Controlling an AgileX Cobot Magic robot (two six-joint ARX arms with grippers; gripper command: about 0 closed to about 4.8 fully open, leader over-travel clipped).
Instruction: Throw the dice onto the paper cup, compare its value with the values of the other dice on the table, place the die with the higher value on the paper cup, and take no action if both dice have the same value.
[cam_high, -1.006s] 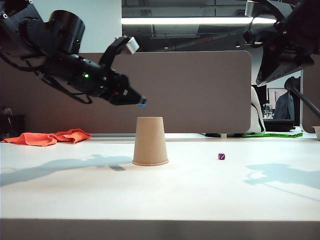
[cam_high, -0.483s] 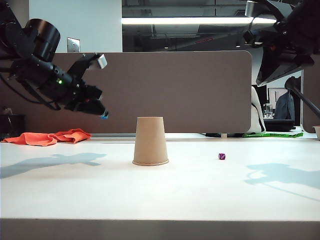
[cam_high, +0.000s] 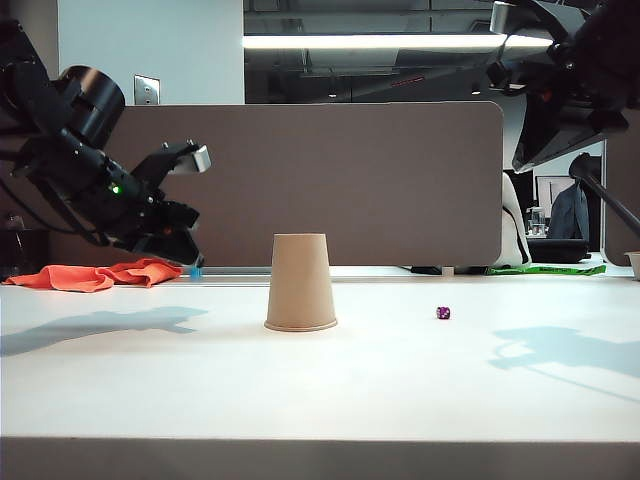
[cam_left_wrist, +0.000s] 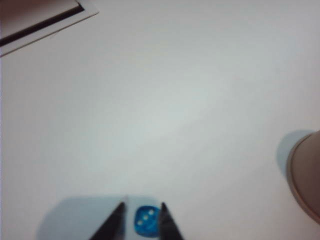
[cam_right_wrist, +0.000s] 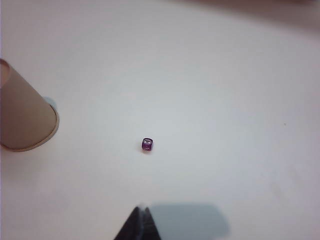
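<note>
My left hand (cam_left_wrist: 142, 220) low left of paper cup (cam_high: 300, 282), blue die (cam_left_wrist: 146, 222) between parted fingertips; grip uncertain. Cup inverted mid-surface (cam_high: 400, 400). Purple die (cam_right_wrist: 147, 144) right of cup. My right hand (cam_right_wrist: 141, 220) raised beyond, fingertips together.

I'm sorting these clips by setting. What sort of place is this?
Probably an office used as a robot lab: a broad white table backed by a brown desk partition panel, long ceiling strip lights overhead, and an office chair with a dark jacket behind.
</note>
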